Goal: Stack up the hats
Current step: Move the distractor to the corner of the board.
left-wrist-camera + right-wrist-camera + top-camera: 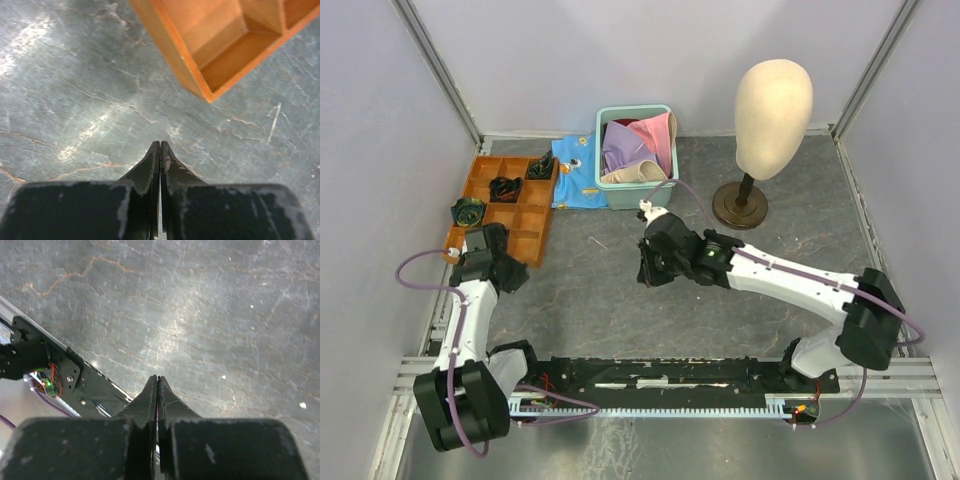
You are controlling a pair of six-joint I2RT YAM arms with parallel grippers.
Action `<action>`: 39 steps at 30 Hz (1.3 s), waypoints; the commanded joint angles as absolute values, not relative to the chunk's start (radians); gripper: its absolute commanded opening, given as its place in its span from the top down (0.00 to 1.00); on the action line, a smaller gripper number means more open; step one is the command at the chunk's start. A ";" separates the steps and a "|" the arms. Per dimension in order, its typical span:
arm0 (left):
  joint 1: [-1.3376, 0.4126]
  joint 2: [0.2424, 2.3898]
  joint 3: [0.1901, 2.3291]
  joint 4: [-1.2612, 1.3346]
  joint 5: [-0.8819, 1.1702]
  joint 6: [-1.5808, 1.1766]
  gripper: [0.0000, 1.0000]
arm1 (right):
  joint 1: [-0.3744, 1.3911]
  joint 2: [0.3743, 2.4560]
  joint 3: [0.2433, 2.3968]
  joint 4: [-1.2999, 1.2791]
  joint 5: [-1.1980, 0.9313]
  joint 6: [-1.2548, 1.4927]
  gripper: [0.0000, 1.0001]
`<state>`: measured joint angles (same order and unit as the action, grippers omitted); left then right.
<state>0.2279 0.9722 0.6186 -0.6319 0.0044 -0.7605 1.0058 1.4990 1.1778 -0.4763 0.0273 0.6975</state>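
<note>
The hats lie bunched in a teal bin at the back of the table. I can make out a pink hat, a lavender hat, a cream-beige hat and a sliver of dark red hat. My left gripper is shut and empty, pointing down at bare table by the wooden tray's near corner. Mid-table, in front of the bin, my right gripper is also shut on nothing. Neither touches a hat.
A wooden compartment tray with dark small items sits at the left. A blue patterned cloth lies beside the bin. A cream mannequin head on a dark stand is back right. The base rail runs along the near edge.
</note>
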 commanded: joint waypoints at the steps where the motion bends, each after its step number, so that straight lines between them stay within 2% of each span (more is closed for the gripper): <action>1: 0.285 1.023 0.609 -0.609 -0.021 -0.771 0.97 | 0.989 1.390 1.123 -0.488 0.046 0.677 1.00; 12: 0.359 1.450 0.819 -0.498 -0.008 -0.722 0.97 | 0.934 1.276 1.101 -0.533 0.089 0.649 1.00; 18: 0.375 1.745 1.054 -0.499 0.003 -0.601 0.97 | 0.917 1.285 1.104 -0.545 0.111 0.655 1.00; 28: 0.382 2.083 1.433 -0.556 0.029 -0.497 0.97 | 0.902 1.371 1.133 -0.566 0.136 0.684 1.00; 33: 0.382 2.075 1.531 -0.600 0.072 -0.458 0.97 | 0.862 1.398 1.143 -0.613 0.186 0.706 1.00; 39: 0.356 1.785 1.417 -0.578 0.152 -0.465 0.97 | 0.668 1.394 1.063 -0.563 0.099 0.819 1.00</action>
<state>0.3809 2.0258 1.4712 -0.6083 0.0753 -0.5049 0.7795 1.4067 1.0924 -0.6006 0.1223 0.7284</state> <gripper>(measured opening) 0.033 0.004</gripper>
